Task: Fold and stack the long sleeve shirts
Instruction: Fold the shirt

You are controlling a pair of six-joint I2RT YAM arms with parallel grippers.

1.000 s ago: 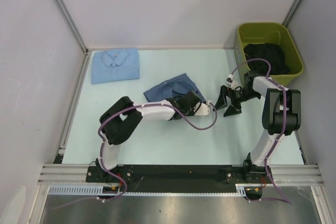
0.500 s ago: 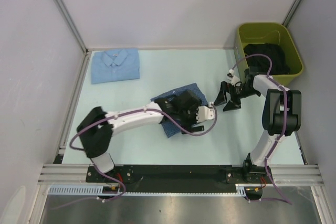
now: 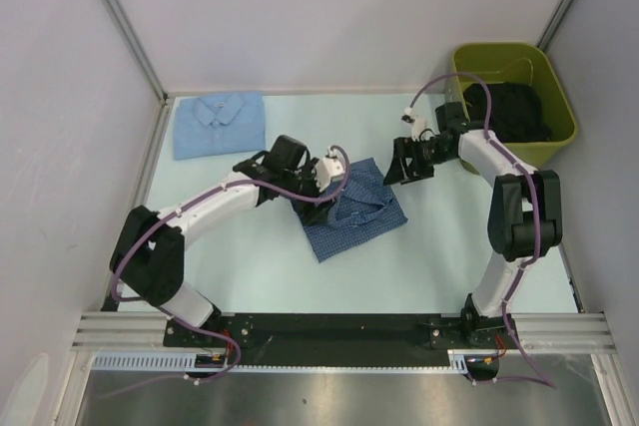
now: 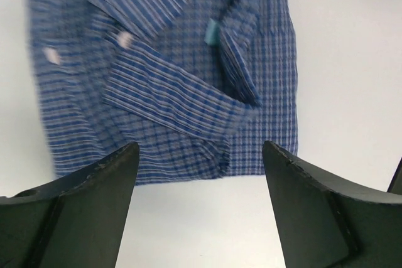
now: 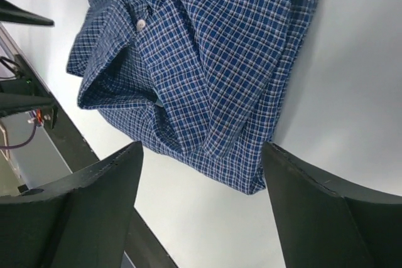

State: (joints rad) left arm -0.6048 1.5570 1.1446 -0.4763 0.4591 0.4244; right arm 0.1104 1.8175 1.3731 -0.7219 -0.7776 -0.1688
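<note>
Two long sleeve shirts lie on the pale table. The plain pale blue shirt (image 3: 220,125) is folded flat at the far left corner. The checked medium blue shirt (image 3: 355,213) lies folded in the middle, collar and a white button showing (image 5: 207,61), a sleeve fold across it (image 4: 169,73). My left gripper (image 3: 332,169) hovers at its far left edge, open and empty (image 4: 201,174). My right gripper (image 3: 399,164) is just off the shirt's far right corner, also open with nothing between its fingers (image 5: 202,180).
A green bin (image 3: 499,47) holding dark clothes stands at the far right corner, behind the right arm. Grey walls close in the table on the left, back and right. A metal rail (image 3: 339,328) runs along the near edge.
The left gripper let go of the checked shirt, opened and swung from its right side over to its far left edge. The shirt now lies flatter. The right gripper moved up and left.
</note>
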